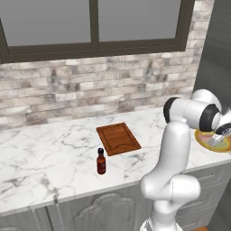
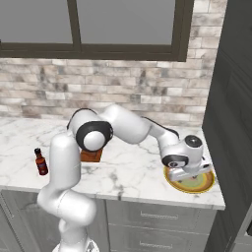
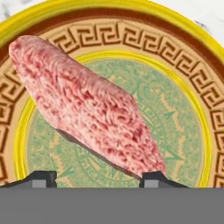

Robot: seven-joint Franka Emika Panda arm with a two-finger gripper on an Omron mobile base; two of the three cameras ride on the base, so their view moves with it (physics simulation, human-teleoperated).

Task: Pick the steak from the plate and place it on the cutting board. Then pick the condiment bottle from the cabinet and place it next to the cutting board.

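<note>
Pink steak (image 3: 87,109) lies on the plate (image 3: 183,57); jaws spread around it.

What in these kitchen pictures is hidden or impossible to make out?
- Cutting board: right base view, mostly behind the arm.
- Plate: left base view, cut by the right edge and covered by the wrist.
- End effector: hand view, whether its tips touch the steak is unclear.
- Condiment bottle label: too small.

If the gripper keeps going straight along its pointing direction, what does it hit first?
Most likely the steak: it lies right ahead of the gripper, between the fingers, on the plate. Depth is unclear, so they may already be touching it.
</note>
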